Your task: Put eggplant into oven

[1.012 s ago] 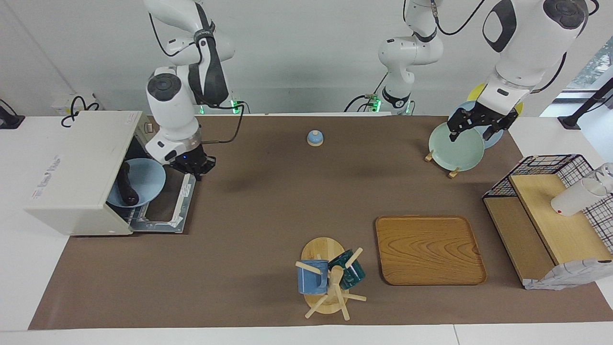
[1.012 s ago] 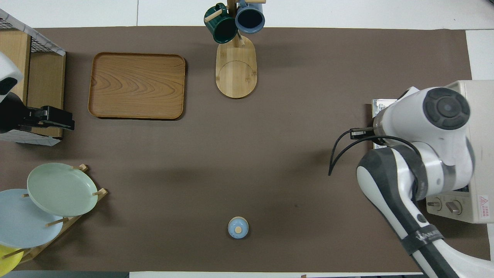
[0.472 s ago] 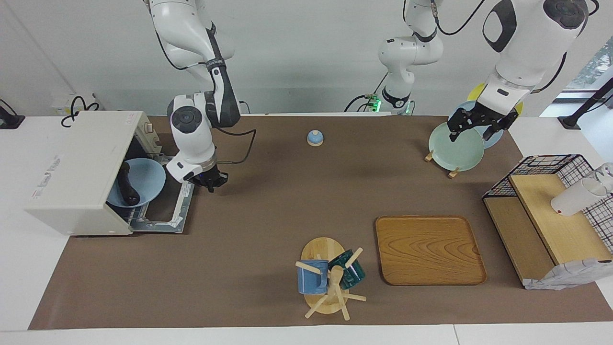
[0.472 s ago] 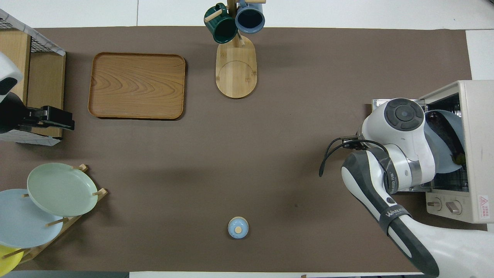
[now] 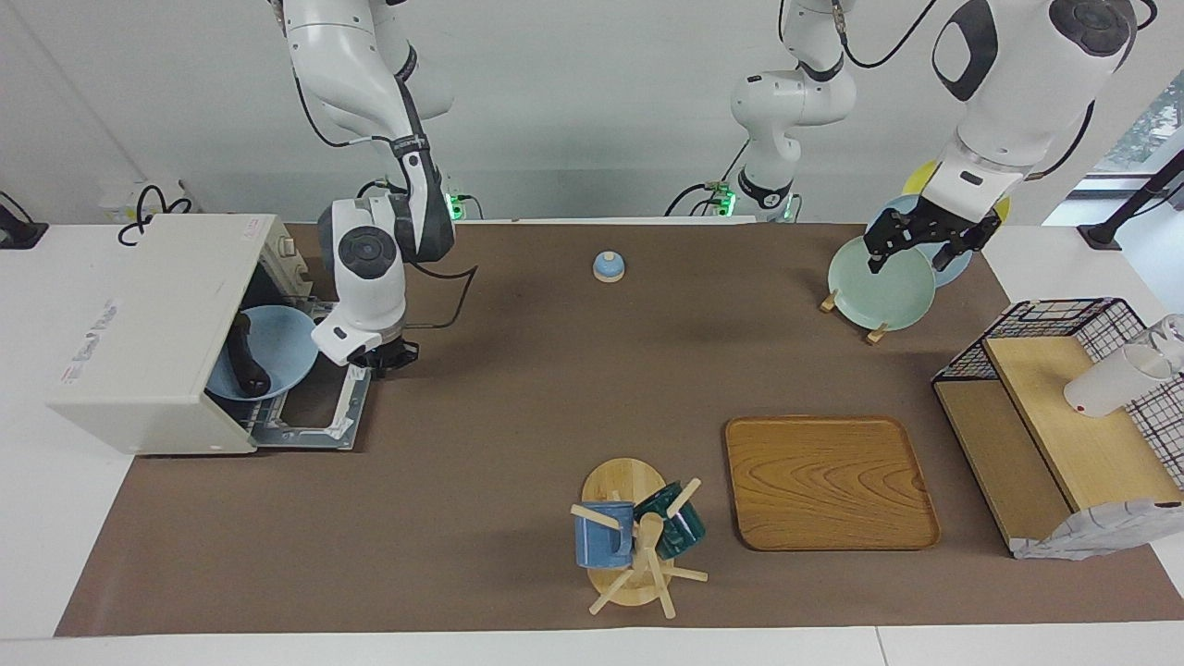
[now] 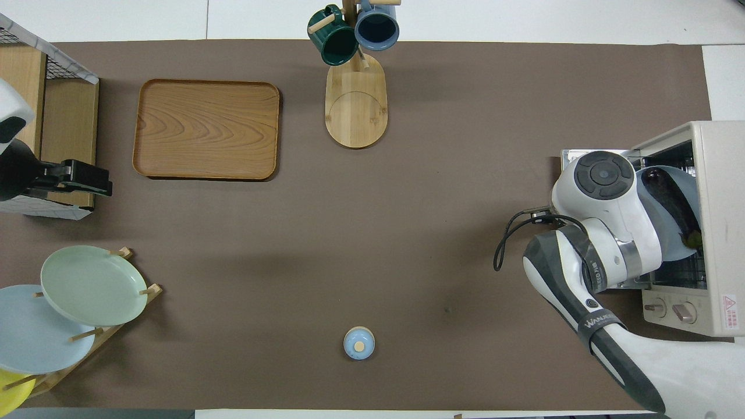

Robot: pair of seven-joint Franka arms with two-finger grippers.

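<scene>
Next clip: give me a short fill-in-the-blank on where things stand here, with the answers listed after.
1. The eggplant lies on a light blue ____ in the oven.
2. The oven's door is ____.
3. The right pincer, shut, is over the door's outer ____.
4. The left pincer waits over the rack of ____.

Missing words: plate; open; edge; plates

Right end effector [image 5: 384, 356] hidden under its own arm in overhead view; yellow plate [image 6: 9, 393] edge-cropped.
</scene>
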